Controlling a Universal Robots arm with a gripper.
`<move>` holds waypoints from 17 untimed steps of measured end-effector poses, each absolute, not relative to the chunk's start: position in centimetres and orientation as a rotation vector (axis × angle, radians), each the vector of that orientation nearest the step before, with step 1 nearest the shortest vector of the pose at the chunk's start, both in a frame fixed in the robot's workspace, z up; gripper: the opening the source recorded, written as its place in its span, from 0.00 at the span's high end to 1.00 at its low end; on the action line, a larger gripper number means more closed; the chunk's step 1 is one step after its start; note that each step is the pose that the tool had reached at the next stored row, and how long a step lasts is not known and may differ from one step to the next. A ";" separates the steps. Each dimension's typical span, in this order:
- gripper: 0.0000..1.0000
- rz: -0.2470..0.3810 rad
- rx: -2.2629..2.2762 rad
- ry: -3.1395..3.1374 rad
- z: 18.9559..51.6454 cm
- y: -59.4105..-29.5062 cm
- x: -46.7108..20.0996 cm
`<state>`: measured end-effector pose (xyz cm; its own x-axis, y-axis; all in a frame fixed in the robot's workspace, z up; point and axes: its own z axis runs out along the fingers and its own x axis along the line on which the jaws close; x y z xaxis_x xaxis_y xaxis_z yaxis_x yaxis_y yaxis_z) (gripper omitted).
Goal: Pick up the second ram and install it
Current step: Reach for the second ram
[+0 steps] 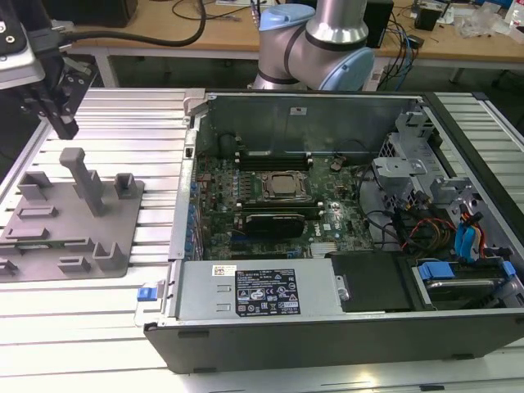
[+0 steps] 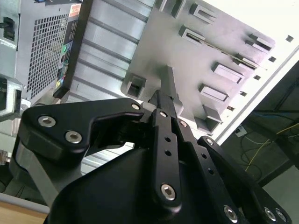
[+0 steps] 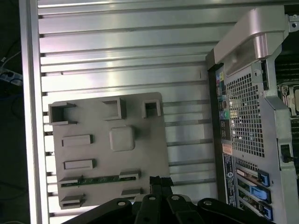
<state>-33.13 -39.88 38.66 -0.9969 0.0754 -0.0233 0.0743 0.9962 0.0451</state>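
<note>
At the upper left of the exterior view, the gripper (image 1: 64, 127) is hanging above the far left part of the grey fixture plate (image 1: 61, 223). Its fingers are pressed together and carrying nothing, so you are needing to spread them before descending. Moving rightward across the plate, in the first wrist view the second ram (image 3: 100, 179) is sitting untouched between two small end holders, apparently standing on its long edge. The fingertips are appearing just past its end nearer the computer case (image 1: 327, 323). Its long axis is running roughly square to the case's vented rear wall (image 3: 243, 107), with one short end pointing at the case and the other pointing away. By my reading, you are doing best by centring over the stick's middle and turning the wrist so the pads are closing on its two flat faces. Lifting straight up is likely keeping it from binding in the holders.
</note>
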 end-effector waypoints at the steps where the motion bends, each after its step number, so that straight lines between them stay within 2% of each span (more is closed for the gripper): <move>1: 0.92 0.069 0.117 3.114 38.6 -39.9 -33.3; 17: 0.92 0.069 0.117 3.114 37.5 -39.9 -36.4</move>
<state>-36.38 -39.95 37.46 -0.9969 0.0753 -0.0233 0.0742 0.9962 0.0451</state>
